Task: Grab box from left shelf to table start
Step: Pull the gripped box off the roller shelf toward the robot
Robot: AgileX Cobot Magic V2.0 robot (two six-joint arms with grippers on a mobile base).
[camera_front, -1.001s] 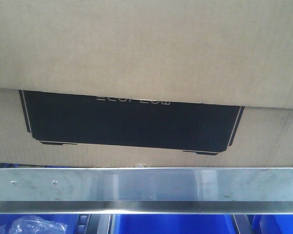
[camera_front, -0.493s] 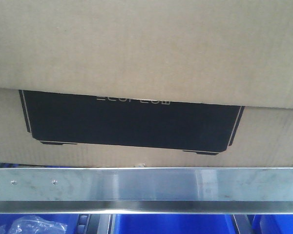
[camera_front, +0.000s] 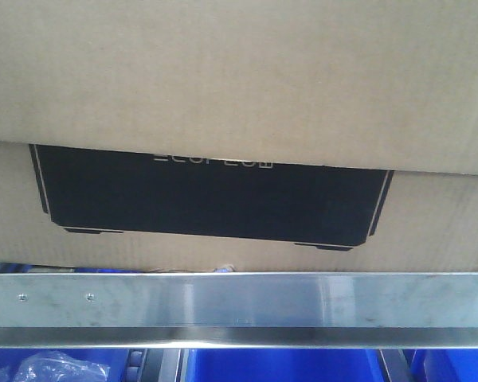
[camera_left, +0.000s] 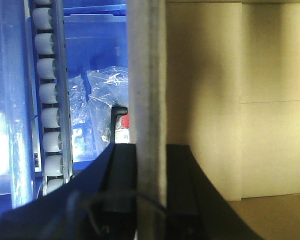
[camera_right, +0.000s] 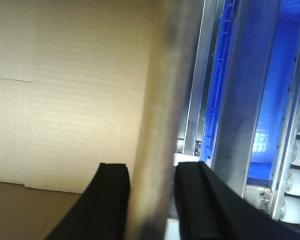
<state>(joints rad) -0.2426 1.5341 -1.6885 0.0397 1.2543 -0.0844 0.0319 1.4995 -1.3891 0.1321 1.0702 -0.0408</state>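
Note:
The tan cardboard box (camera_front: 239,79) fills most of the front view, its black printed panel (camera_front: 207,199) facing me, just above the left shelf's silver front rail (camera_front: 239,302). My left gripper (camera_left: 149,170) is shut on an upright cardboard wall of the box (camera_left: 230,100), one black finger (camera_left: 122,175) on each side. My right gripper (camera_right: 151,195) likewise clamps the opposite wall of the box (camera_right: 80,90), with that wall's edge running up between the fingers (camera_right: 195,200). Neither gripper shows in the front view.
Blue plastic bins (camera_front: 279,366) sit below the rail, one holding a clear plastic bag (camera_front: 56,370). Beside the box's left wall are a roller track (camera_left: 47,100) and bagged parts (camera_left: 102,95). Metal uprights and rollers (camera_right: 295,150) stand close to the right wall.
The box has shifted slightly left and its lower edge has risen a little, showing a thin strip of blue between it and the rail.

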